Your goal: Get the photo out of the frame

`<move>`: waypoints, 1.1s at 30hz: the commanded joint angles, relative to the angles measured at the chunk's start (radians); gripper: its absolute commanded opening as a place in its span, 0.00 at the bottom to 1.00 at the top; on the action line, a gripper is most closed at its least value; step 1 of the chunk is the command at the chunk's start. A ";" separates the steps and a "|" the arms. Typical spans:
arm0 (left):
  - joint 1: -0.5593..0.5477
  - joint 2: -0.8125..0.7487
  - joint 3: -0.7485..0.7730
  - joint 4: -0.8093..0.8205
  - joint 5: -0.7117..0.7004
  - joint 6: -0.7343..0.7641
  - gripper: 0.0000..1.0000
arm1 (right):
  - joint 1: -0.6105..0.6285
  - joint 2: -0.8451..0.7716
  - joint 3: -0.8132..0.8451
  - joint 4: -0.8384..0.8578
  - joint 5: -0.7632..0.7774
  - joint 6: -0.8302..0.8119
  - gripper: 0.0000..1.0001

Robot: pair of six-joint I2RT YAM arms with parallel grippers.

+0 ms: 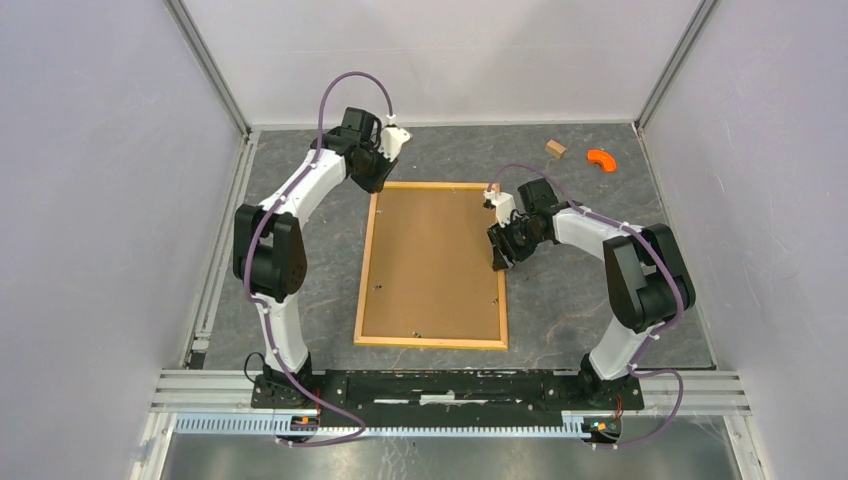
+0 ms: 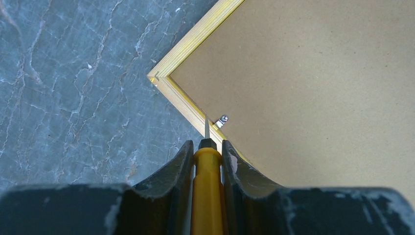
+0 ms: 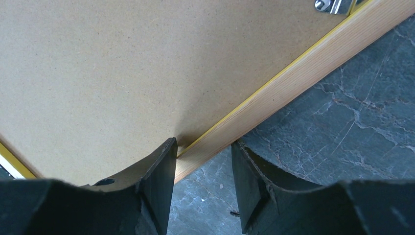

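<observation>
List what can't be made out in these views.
The photo: hidden in every view beneath the backing board.
The yellow-handled tool in the left hand: handle end cut off by the left wrist view's bottom edge.

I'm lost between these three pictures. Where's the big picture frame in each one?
Top external: the frame lies back-up in the middle of the table.
Left wrist: one corner of it shows at upper centre, just beyond the tip of the yellow-handled tool.
Right wrist: its wooden edge runs diagonally from lower centre to upper right.
Shared landmark: the brown backing board inside it.
</observation>
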State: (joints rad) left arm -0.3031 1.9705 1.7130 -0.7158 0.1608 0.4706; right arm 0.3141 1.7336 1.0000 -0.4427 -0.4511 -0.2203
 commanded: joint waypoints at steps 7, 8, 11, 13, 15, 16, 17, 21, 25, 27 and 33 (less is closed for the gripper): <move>0.001 0.027 -0.031 0.042 0.004 0.047 0.02 | 0.006 0.032 -0.021 -0.016 0.028 -0.022 0.50; 0.001 0.027 -0.037 0.045 0.005 0.046 0.02 | 0.006 0.031 -0.021 -0.015 0.029 -0.022 0.50; 0.001 0.032 -0.051 0.054 0.002 0.048 0.02 | 0.006 0.027 -0.027 -0.013 0.029 -0.022 0.50; 0.003 0.037 -0.054 0.055 0.002 0.048 0.02 | 0.006 0.024 -0.030 -0.012 0.031 -0.022 0.50; 0.005 0.043 -0.055 0.056 -0.001 0.043 0.02 | 0.006 0.020 -0.035 -0.010 0.033 -0.022 0.50; 0.008 0.045 -0.057 0.057 -0.001 0.043 0.02 | 0.006 0.018 -0.035 -0.009 0.034 -0.022 0.50; 0.009 0.046 -0.062 0.062 -0.003 0.042 0.02 | 0.006 0.017 -0.037 -0.009 0.034 -0.022 0.50; 0.012 0.046 -0.088 0.089 -0.014 0.050 0.02 | 0.006 0.014 -0.042 -0.008 0.036 -0.022 0.50; 0.014 0.047 -0.093 0.104 -0.012 0.046 0.02 | 0.005 0.012 -0.044 -0.008 0.036 -0.022 0.50; 0.013 0.050 -0.093 0.110 -0.016 0.046 0.02 | 0.006 0.011 -0.044 -0.008 0.034 -0.022 0.50; 0.015 0.057 -0.100 0.099 -0.024 0.062 0.02 | 0.006 0.007 -0.047 -0.011 0.036 -0.022 0.50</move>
State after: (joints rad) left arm -0.2955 2.0098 1.6291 -0.6334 0.1543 0.4740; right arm 0.3141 1.7287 0.9905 -0.4324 -0.4507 -0.2214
